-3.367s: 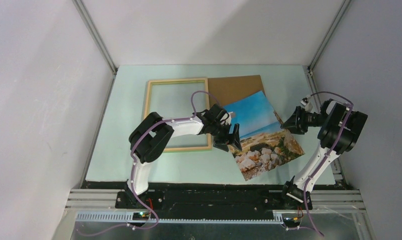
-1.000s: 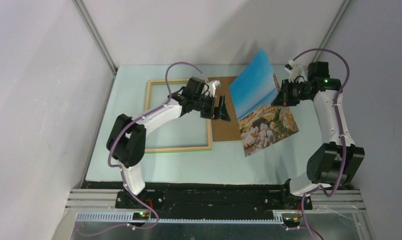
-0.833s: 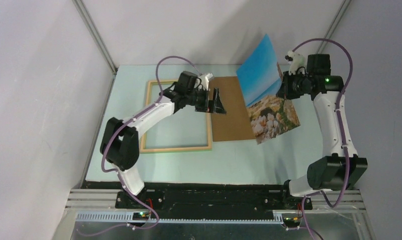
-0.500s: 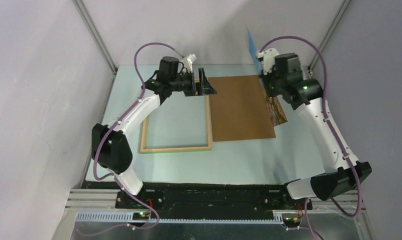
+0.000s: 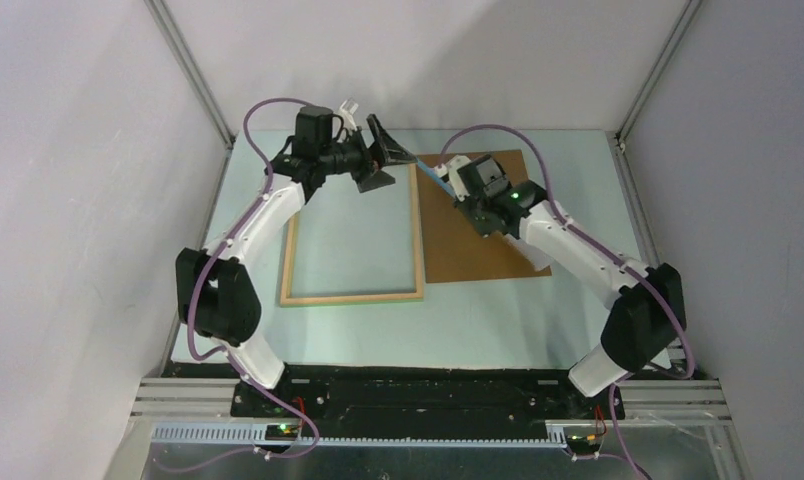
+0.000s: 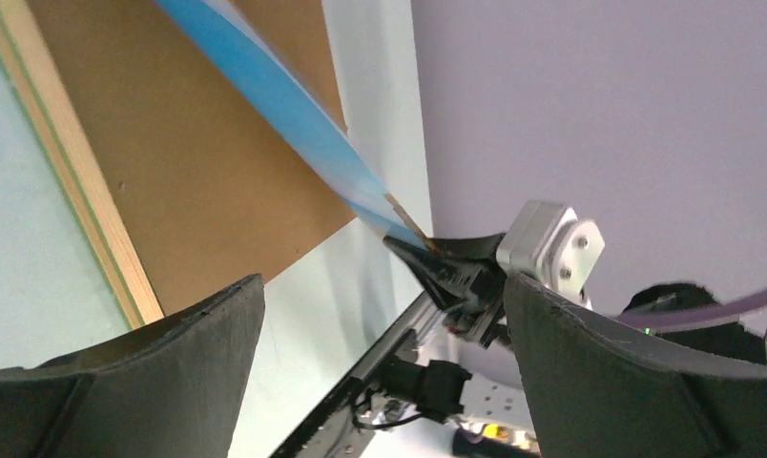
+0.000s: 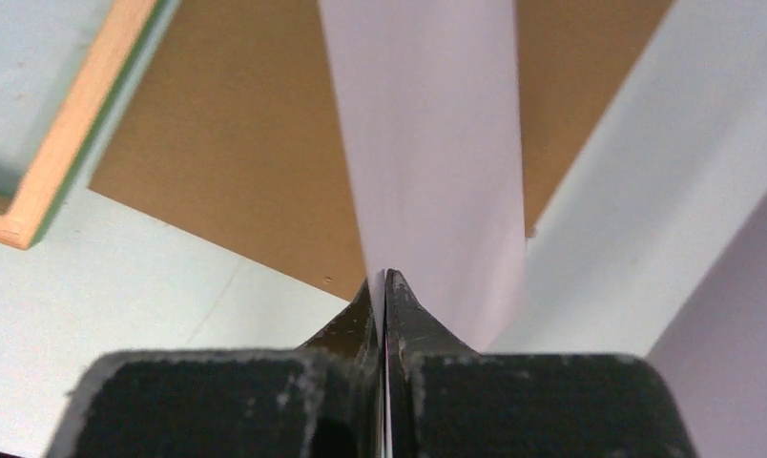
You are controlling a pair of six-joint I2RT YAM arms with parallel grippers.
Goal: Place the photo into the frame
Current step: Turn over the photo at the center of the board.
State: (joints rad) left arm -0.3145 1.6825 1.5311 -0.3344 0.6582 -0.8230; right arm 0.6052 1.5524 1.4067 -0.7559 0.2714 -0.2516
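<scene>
The photo (image 7: 427, 143) hangs in the air over the brown board, its white back facing the right wrist camera. In the left wrist view the photo (image 6: 275, 105) is a blue strip, and from above a thin blue sliver of the photo (image 5: 430, 170) and part of its white back show. My right gripper (image 7: 384, 286) is shut partway along its edge, just right of the frame's far right corner; it also shows as the right gripper (image 5: 450, 180). The frame (image 5: 353, 296) lies flat with its pale wood up. My left gripper (image 5: 383, 155) stands open and empty above the frame's far edge, facing the photo.
A brown backing board (image 5: 478, 240) lies flat against the frame's right side, under the right arm. The pale green mat (image 5: 478, 330) ends at walls on the left, back and right. A black rail (image 5: 428, 395) runs along the near edge.
My right arm has swung the photo up off the mat and leftward over the brown board, turning it edge-on. The left arm has risen and drawn back toward the frame's far edge, still open.
</scene>
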